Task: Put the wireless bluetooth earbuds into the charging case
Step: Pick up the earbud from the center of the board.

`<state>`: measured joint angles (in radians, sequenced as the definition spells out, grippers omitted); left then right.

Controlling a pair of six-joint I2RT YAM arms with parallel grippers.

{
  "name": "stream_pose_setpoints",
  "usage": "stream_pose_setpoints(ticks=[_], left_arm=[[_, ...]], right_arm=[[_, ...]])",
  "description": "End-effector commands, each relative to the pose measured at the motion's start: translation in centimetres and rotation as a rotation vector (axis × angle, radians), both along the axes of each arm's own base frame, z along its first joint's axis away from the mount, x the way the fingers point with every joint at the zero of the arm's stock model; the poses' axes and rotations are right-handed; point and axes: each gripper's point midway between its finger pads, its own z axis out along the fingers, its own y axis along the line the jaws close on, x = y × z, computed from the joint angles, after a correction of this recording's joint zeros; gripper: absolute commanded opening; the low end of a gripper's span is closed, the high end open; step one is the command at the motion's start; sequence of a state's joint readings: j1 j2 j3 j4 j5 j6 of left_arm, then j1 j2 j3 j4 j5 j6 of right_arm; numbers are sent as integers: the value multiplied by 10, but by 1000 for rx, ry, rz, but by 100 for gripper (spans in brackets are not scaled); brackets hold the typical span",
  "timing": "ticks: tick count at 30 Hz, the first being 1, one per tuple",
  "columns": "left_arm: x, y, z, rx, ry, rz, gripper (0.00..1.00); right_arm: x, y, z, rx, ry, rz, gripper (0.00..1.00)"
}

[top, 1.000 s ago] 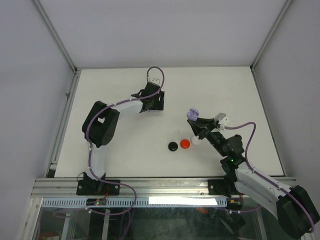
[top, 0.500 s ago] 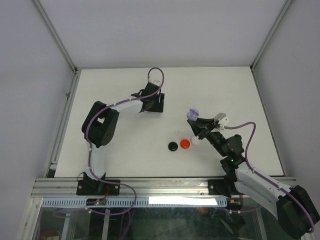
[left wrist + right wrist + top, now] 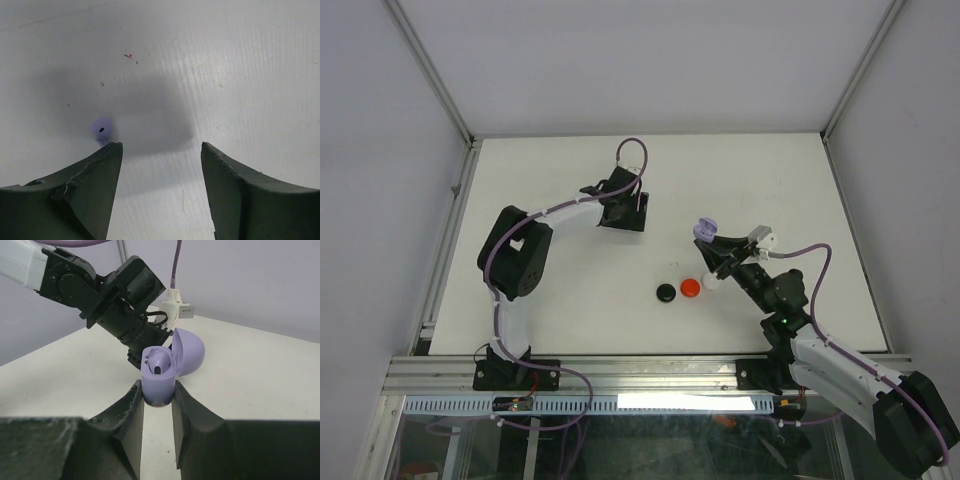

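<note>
Beside left tool (image 3: 160, 146), lavender earbud (image 3: 102, 129)

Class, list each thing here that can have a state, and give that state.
lavender case: lid open, gripped
earbud in case: seated
loose earbud: lying on table, ungripped
left pincer: open
right pincer: shut on lavender case
red puck: on table, untouched
black puck: on table, untouched

A robotics lab test cell is showing here: plain pale grey wall panels (image 3: 650, 60) are boxing in a flat white tabletop (image 3: 770, 170), a silver aluminium extrusion rail (image 3: 650, 372) is running along its near edge, and a black-and-white left robot arm (image 3: 515, 260) and right robot arm (image 3: 835, 362), trailing thin purple cables (image 3: 632, 139), are sitting bolted there.
</note>
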<state>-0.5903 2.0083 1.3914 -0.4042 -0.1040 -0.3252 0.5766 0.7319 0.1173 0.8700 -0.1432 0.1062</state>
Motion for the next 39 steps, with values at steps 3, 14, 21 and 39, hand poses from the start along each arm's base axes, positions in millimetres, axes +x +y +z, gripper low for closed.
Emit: stream_pose_setpoints(ticks=[3, 14, 21, 39], left_arm=[[8, -1, 65, -39, -129, 10, 65], [27, 27, 44, 152, -139, 69, 57], [39, 24, 29, 148, -104, 50, 49], [34, 35, 8, 174, -26, 41, 37]], right_arm=[[-1, -1, 23, 41, -56, -1, 0], [-1, -1, 21, 37, -54, -4, 0], [-2, -1, 18, 35, -47, 1, 0], [-2, -1, 17, 31, -47, 2, 0]])
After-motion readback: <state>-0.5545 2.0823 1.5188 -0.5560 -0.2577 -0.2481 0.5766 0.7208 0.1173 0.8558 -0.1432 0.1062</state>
